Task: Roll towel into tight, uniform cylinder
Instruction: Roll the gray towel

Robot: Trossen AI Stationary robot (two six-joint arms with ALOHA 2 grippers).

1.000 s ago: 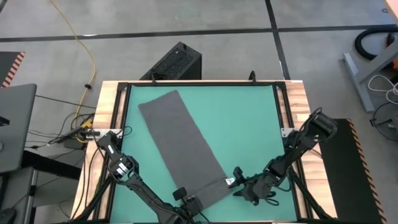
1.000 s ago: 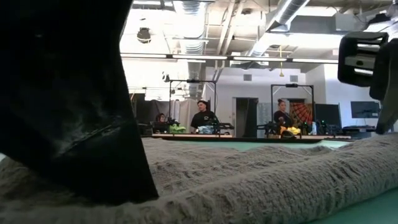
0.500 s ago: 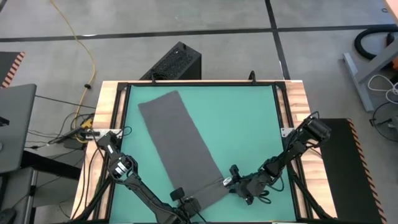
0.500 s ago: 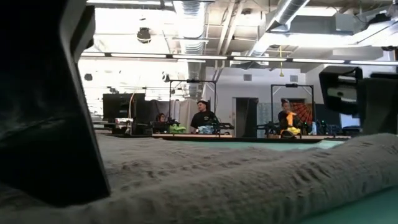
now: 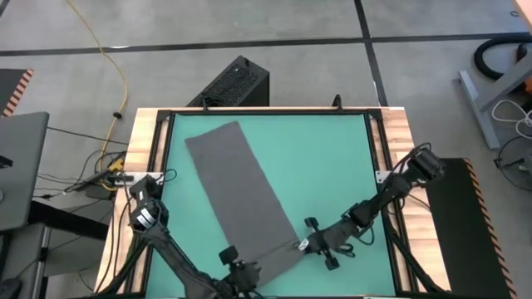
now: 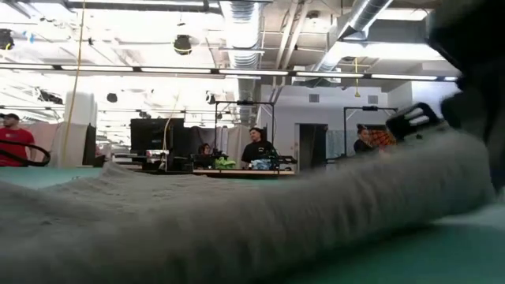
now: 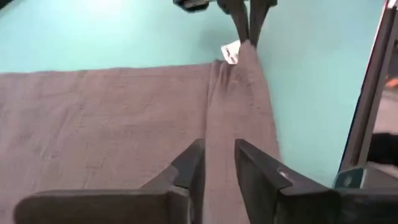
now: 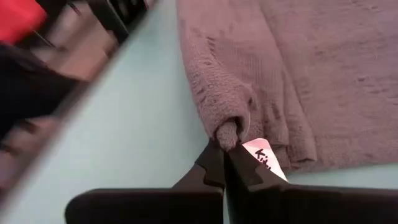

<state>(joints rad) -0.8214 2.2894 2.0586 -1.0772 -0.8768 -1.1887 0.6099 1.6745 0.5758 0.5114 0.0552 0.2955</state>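
The dark grey towel (image 5: 241,187) lies flat and slanted on the teal table (image 5: 324,158), with its near end folded into a narrow ridge. My left gripper (image 5: 241,270) is opening above that ridge at its left end; in the left wrist view (image 7: 219,168) the cloth (image 7: 112,106) shows between the fingers. My right gripper (image 5: 309,244) is shut on the ridge's right corner, beside a white tag (image 8: 266,157); it shows in the right wrist view (image 8: 226,155) and in the left wrist view (image 7: 245,34). In the low view the raised towel edge (image 6: 237,229) fills the foreground.
Wooden side rails (image 5: 145,141) flank the table. A black box (image 5: 233,83) stands on the floor beyond the far edge. The teal surface right of the towel is bare. People (image 6: 256,146) sit far back in the room; a person in red (image 6: 12,138) is at the left.
The left gripper has risen above the towel's near end. The left arm has left the low view. The towel's near edge now stands higher there.
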